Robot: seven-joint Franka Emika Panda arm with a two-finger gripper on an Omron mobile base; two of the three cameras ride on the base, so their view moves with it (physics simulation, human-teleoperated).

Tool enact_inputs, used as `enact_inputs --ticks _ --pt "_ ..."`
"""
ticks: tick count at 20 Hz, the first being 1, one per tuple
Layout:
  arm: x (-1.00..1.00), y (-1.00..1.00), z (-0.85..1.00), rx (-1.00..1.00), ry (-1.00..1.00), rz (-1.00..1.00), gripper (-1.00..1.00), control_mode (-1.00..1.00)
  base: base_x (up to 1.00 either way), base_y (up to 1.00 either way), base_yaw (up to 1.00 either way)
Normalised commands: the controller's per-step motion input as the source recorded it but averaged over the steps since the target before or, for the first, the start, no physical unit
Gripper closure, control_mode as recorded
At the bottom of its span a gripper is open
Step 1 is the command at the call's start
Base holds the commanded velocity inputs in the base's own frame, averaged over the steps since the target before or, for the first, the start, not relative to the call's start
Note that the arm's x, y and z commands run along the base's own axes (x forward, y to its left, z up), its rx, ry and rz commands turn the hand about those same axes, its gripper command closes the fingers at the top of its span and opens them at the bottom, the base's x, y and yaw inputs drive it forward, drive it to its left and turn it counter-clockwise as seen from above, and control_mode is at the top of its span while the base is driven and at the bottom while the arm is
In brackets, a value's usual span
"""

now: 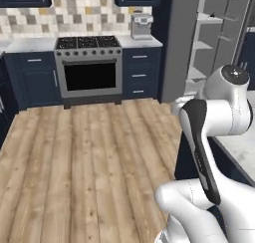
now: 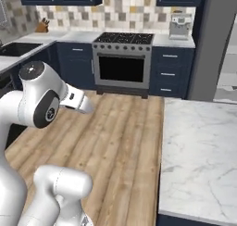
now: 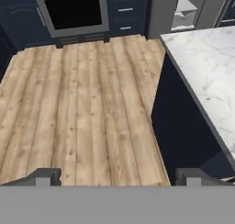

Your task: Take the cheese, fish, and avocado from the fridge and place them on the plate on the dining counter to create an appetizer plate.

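Observation:
My gripper [image 3: 119,177] is open, its two dark fingertips [image 3: 46,176] standing wide apart over the wooden floor with nothing between them. The dining counter [image 3: 206,76] runs along the right, its marble top bare where it shows [image 2: 199,146], its navy base just right of the gripper. Beyond its far end stands the grey fridge [image 1: 211,43], door open, pale shelves showing [image 3: 186,9]. The cheese, fish, avocado and plate are out of view.
A steel oven range [image 1: 88,67] stands at the back wall between navy cupboards, a coffee machine [image 1: 141,27] on the worktop to its right. A sink [image 2: 14,48] and knife block [image 2: 42,26] are far left. Open wooden floor [image 1: 89,152] lies between.

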Motion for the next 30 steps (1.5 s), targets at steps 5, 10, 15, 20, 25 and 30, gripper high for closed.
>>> enact_inputs --ticks 5,10,15,20,25,30 --pt "0.00 0.00 0.00 0.00 0.00 0.00 -1.00 1.00 1.00 -0.03 -0.09" --pt "0.00 0.00 0.00 0.00 0.00 0.00 -1.00 1.00 1.00 -0.03 -0.18" --pt "0.00 0.00 0.00 0.00 0.00 0.00 -1.00 1.00 1.00 0.00 -0.21" --pt "0.00 0.00 0.00 0.00 0.00 0.00 -1.00 1.00 1.00 0.00 -0.21" --pt "0.00 0.00 0.00 0.00 0.00 0.00 -1.00 1.00 1.00 0.00 -0.22" --pt "0.00 0.00 0.00 0.00 0.00 0.00 -1.00 1.00 0.91 0.00 -0.23"
